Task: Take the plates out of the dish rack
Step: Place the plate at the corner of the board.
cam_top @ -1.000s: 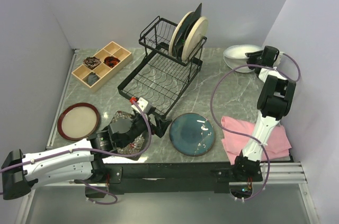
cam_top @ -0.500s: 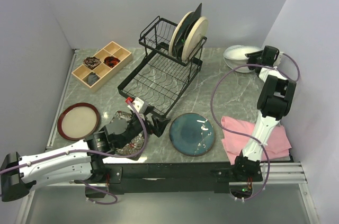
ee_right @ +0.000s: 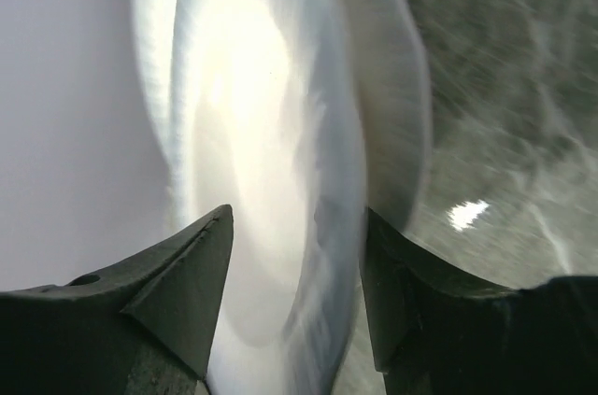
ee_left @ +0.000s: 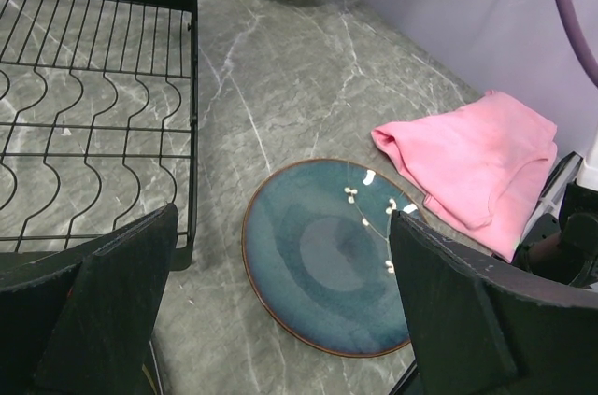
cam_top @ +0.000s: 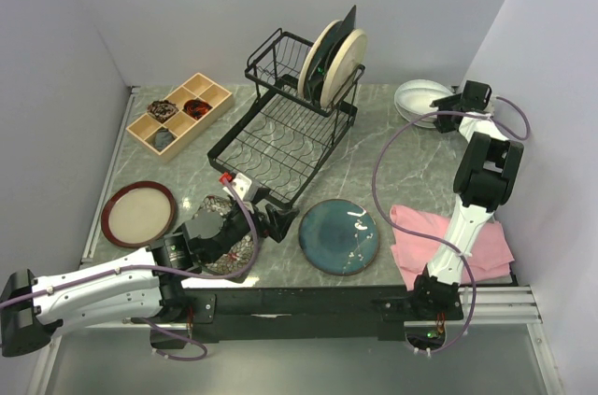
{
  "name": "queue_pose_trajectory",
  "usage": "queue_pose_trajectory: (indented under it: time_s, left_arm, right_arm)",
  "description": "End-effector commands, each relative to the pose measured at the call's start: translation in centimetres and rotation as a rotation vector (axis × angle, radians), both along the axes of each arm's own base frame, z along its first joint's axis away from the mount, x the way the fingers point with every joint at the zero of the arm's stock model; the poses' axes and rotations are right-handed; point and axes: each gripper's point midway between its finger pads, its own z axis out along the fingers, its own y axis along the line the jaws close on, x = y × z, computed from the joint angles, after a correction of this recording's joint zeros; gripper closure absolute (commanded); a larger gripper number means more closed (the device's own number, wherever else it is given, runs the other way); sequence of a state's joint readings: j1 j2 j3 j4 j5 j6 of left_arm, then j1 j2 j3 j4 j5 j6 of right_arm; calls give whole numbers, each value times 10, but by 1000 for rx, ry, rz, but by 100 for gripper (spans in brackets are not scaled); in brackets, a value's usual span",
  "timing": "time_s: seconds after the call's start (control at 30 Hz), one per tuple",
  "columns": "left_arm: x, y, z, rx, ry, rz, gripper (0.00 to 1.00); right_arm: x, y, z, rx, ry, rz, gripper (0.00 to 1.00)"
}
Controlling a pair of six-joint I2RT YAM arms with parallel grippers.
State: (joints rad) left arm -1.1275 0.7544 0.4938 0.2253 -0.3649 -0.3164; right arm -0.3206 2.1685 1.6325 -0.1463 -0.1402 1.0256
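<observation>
The black wire dish rack (cam_top: 280, 138) stands mid-table, with two cream round plates (cam_top: 338, 66) and a dark plate upright in its upper frame. A teal plate (cam_top: 339, 236) lies flat in front of it and shows in the left wrist view (ee_left: 322, 274). A black flowered square plate (cam_top: 224, 244) lies under my left arm. A brown-rimmed tan plate (cam_top: 138, 213) lies at the left. White plates (cam_top: 418, 99) are stacked at the back right. My left gripper (cam_top: 278, 220) is open and empty, raised beside the teal plate. My right gripper (cam_top: 456, 101) is open, its jaws either side of a white plate's rim (ee_right: 336, 180).
A wooden compartment tray (cam_top: 179, 115) with small items stands at the back left. A pink folded cloth (cam_top: 448, 241) lies at the front right, right of the teal plate. Walls close in the left, back and right sides.
My left arm has barely moved. My right gripper has shifted slightly at the white plates.
</observation>
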Motion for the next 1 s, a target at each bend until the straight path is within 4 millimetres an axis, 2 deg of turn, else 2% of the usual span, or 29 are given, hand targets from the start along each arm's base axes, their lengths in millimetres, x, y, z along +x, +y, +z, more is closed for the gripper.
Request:
queue_pose_trajectory:
  time_s: [0.0, 0.2, 0.53, 0.77, 0.9, 0.97]
  left_arm:
    - [1, 2, 14, -47, -24, 11, 1]
    - [1, 4, 15, -53, -27, 15, 0]
    - [2, 4, 14, -50, -26, 20, 1]
    - [3, 3, 11, -39, -22, 29, 1]
    - [3, 3, 10, -36, -21, 28, 0]
    - [3, 3, 11, -43, -23, 26, 1]
  right_arm:
    - [1, -8, 54, -68, -69, -10, 39]
    - [-11, -7, 44, -72, -12, -11, 43]
    - [-19, -7, 56, -110, -8, 6, 46]
    - [-21, -3, 50, -101, 1, 25, 48]
    - [-22, -4, 51, -111, 6, 32, 54]
    - [-26, -2, 46, -95, 24, 33, 57]
